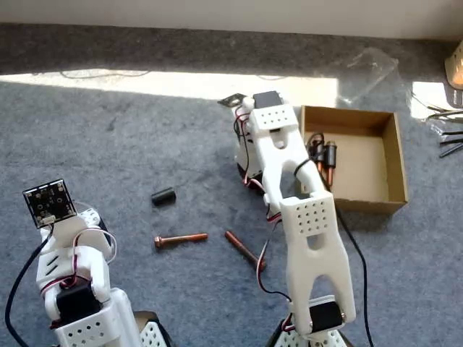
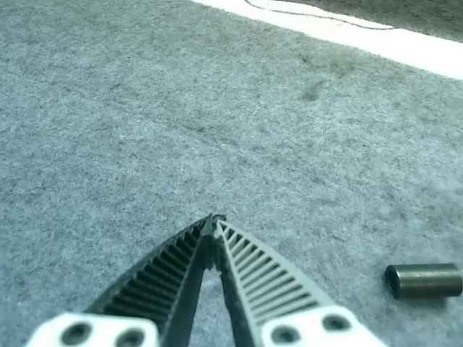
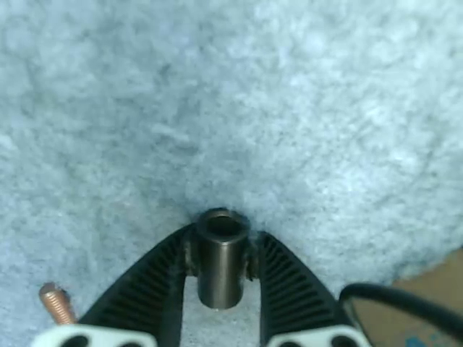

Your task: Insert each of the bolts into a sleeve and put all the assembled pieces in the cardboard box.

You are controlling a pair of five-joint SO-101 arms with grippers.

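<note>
My right gripper (image 3: 221,233) is shut on a dark metal sleeve (image 3: 220,259), held upright just above the grey carpet. A copper bolt end (image 3: 56,303) shows beside it. My right arm (image 1: 289,166) stretches toward the cardboard box (image 1: 394,155), which holds assembled pieces (image 1: 323,159). Two copper bolts (image 1: 181,239) (image 1: 242,248) lie on the carpet in front of the arms. A loose black sleeve (image 1: 164,196) (image 2: 423,280) lies further left. My left gripper (image 2: 213,220) is shut and empty, hovering over bare carpet a short way from that sleeve.
A corner of the box (image 3: 434,289) and a black cable (image 3: 391,300) sit close to my right gripper. Clear plastic packaging (image 1: 369,72) lies beyond the box, and dark cable ties (image 1: 448,134) lie at the far right.
</note>
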